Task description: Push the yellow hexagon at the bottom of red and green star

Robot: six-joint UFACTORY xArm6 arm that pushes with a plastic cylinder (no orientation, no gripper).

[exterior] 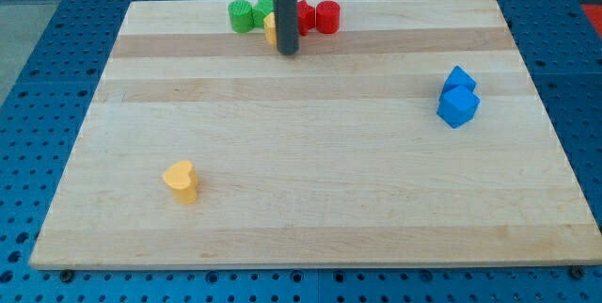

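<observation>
at the view's top, my tip (288,53) apparently touching the half-hidden yellow hexagon (271,28) on its right, nothing held

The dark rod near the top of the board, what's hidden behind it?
Behind my tip: part of a yellow block, with green blocks left and red blocks right. The yellow block's shape is partly covered.

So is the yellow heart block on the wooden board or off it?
On it. The yellow heart block sits on the wooden board, near the view's bottom left, well inside the edges.
</observation>
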